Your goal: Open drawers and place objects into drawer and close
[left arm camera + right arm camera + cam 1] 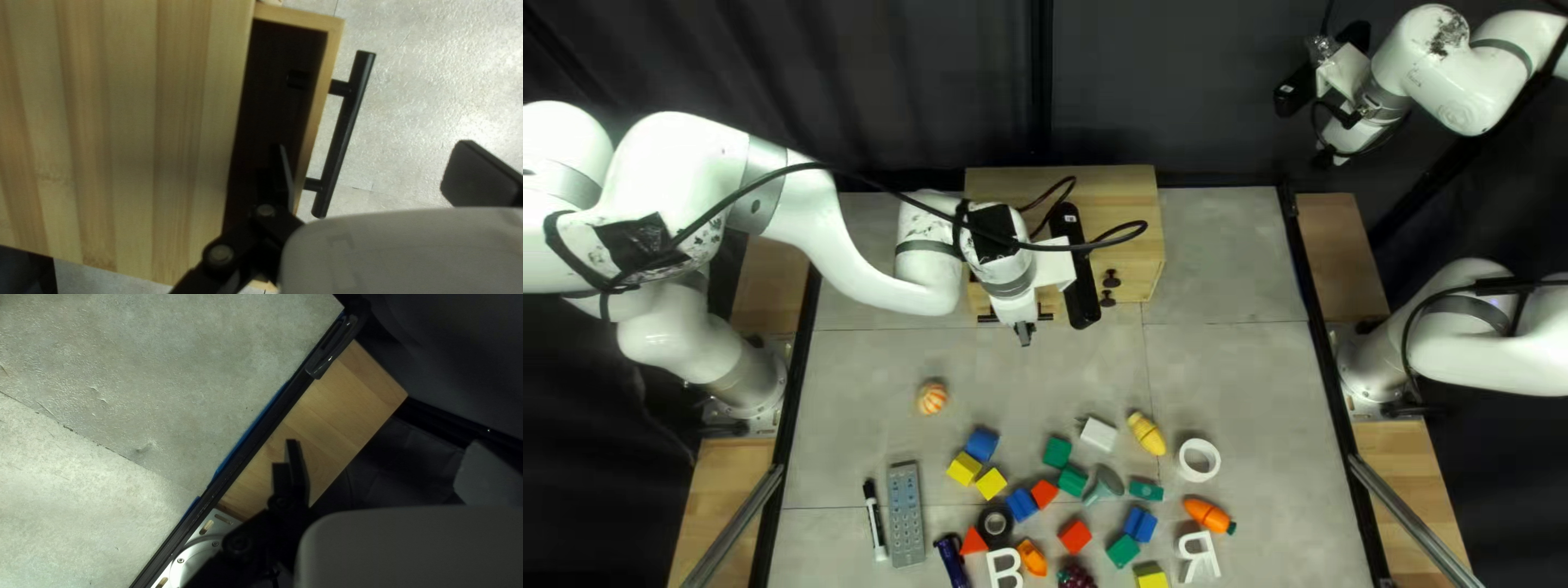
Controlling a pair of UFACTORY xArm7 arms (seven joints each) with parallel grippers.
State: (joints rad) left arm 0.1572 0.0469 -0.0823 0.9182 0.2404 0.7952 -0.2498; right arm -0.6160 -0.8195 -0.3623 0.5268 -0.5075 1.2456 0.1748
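Our left pincer (374, 146), spread wide and empty, straddles the front of the part-open drawer (316, 125); we should pull gently, keeping it square, toward the blocks (963, 468) lying before it.

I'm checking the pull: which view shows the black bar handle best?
The left wrist view: it shows the whole black bar handle and both posts joining it to the open drawer. In the top left view my left arm covers its middle, leaving the ends. The right wrist view doesn't show it.
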